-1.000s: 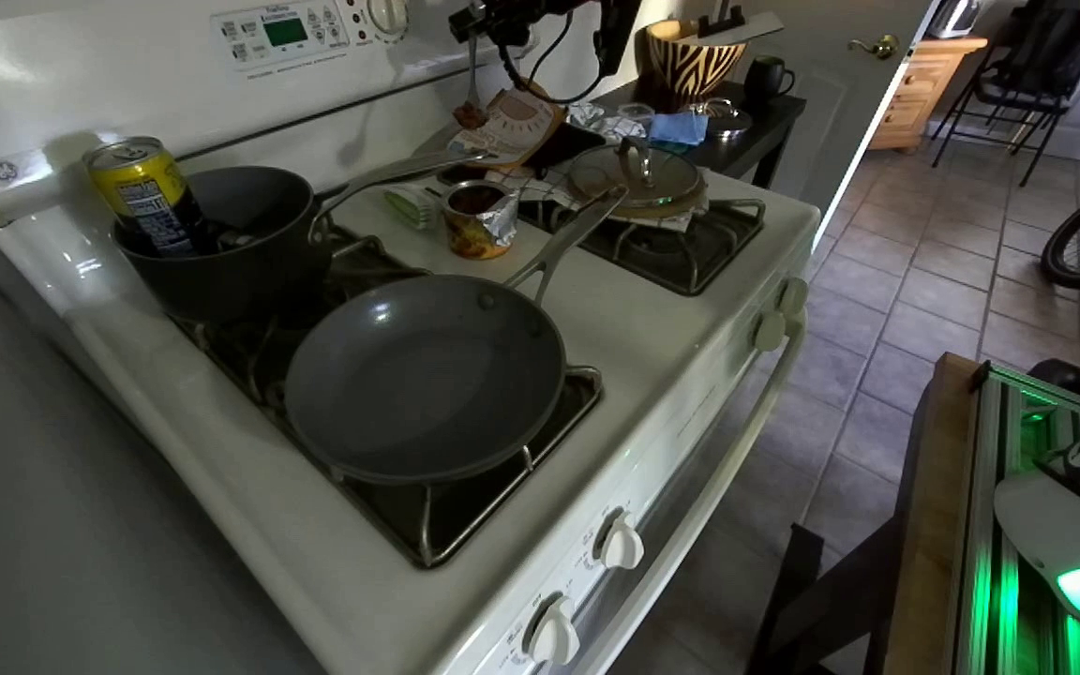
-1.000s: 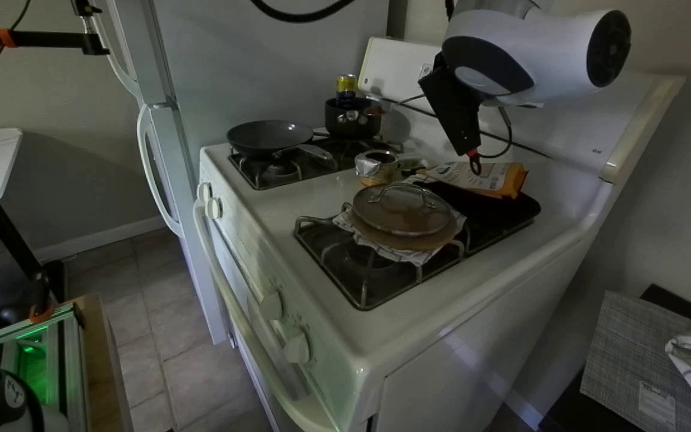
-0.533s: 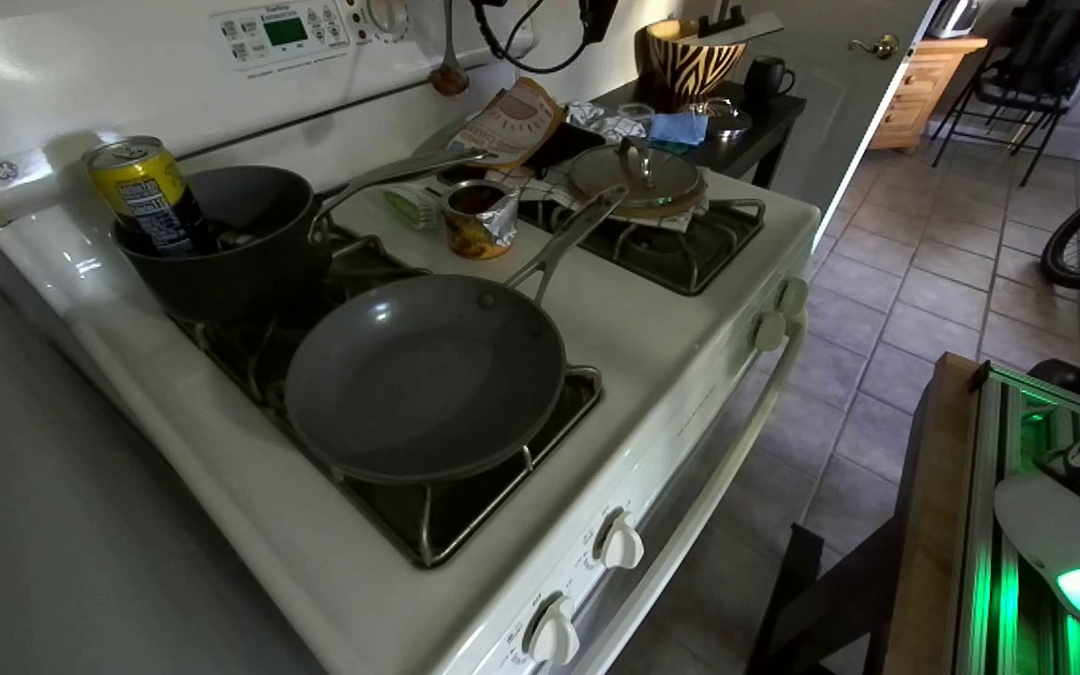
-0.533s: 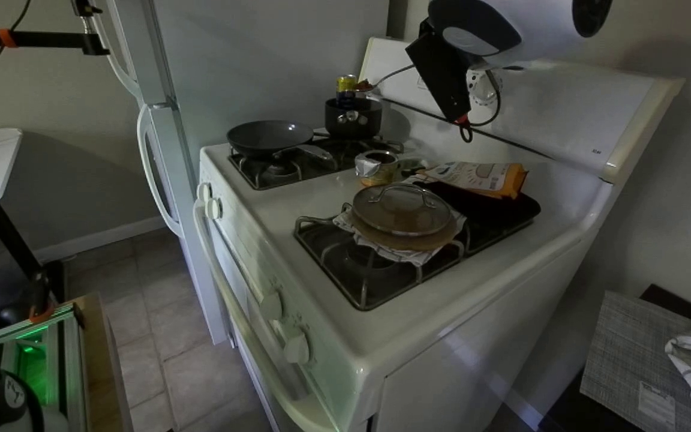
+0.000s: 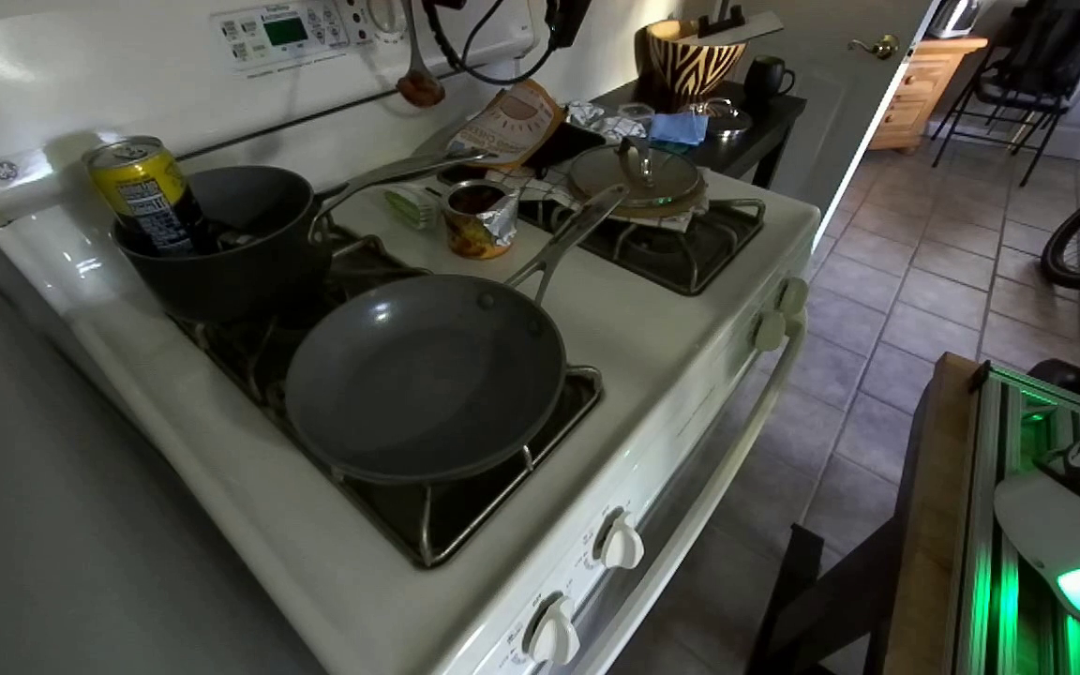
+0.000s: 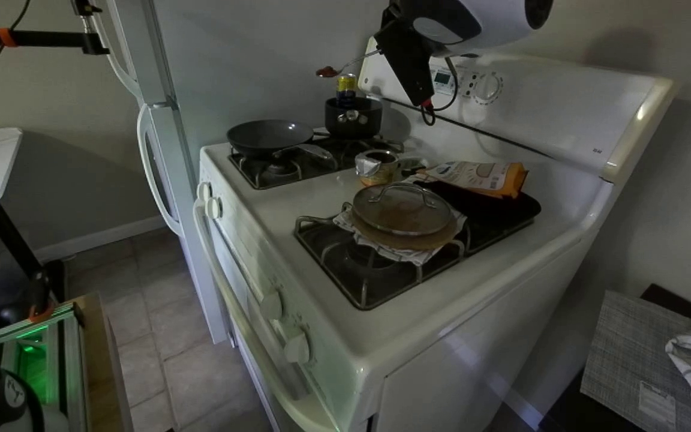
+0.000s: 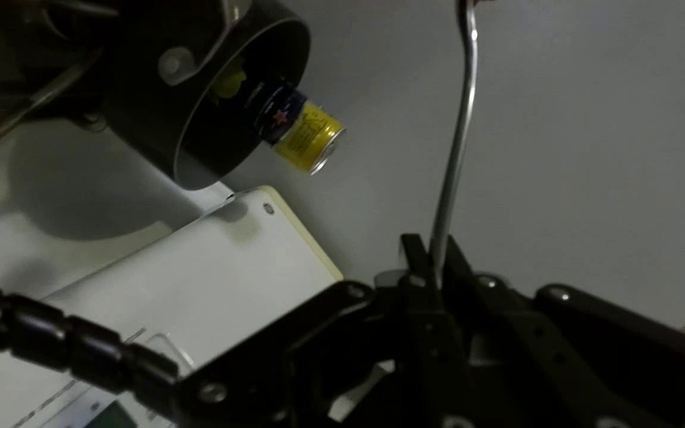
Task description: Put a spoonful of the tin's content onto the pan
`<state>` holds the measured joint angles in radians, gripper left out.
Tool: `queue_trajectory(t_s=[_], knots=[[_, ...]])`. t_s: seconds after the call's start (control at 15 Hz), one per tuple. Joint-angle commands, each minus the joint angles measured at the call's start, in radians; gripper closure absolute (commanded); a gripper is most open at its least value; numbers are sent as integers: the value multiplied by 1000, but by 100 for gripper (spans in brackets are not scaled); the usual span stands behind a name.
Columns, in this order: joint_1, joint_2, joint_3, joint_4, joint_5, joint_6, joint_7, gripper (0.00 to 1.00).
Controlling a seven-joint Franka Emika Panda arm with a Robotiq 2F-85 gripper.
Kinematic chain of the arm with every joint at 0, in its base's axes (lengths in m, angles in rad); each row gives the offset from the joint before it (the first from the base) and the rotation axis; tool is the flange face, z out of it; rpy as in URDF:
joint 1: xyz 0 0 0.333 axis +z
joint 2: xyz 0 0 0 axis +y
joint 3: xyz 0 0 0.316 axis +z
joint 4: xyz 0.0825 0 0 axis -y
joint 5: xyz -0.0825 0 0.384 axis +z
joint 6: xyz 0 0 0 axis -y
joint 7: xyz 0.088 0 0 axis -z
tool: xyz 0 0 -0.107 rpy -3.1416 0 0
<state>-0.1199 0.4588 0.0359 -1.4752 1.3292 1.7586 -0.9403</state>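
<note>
The claw [image 7: 433, 252] clamps a metal spoon [image 7: 460, 134] high above the stove, a mound of reddish-brown food [image 6: 326, 71] at its far end. In an exterior view, the tin [image 5: 467, 239] stands on the white stovetop [image 5: 629, 305], its foil cover [image 5: 502, 220] peeled to the right, beyond the pan [image 5: 423, 375] still awaiting its share. The spoon should prove light, stiff and slick, its thin handle [image 7: 449, 184] apt to twist in the grip; the food looks soft and loose, likely to slide at any sharp tilt. The best hold is the handle, well back from the load, and that is where the claw has it. Against the frame of a second ago, the spoon rides higher and farther left in both exterior views: its loaded end, then by the right edge of the black pot [image 6: 364, 125], now shows in an exterior view to the upper left of the yellow-topped can [image 6: 346, 87]. Tin, pan and pot stand unmoved.
</note>
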Motion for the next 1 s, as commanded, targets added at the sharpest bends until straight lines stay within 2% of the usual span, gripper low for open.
queue_trajectory(t_s=[0.0,0.47,0.53,0.6,0.93], knots=[[28,-24,2,-43,-19,-69,18,98],[91,-15,8,-33,-85,-91,3,98],[81,0,8,-20,-61,-84,4,98],[85,0,10,-20,-63,-83,4,93],[81,2,8,-18,-63,-83,4,93]])
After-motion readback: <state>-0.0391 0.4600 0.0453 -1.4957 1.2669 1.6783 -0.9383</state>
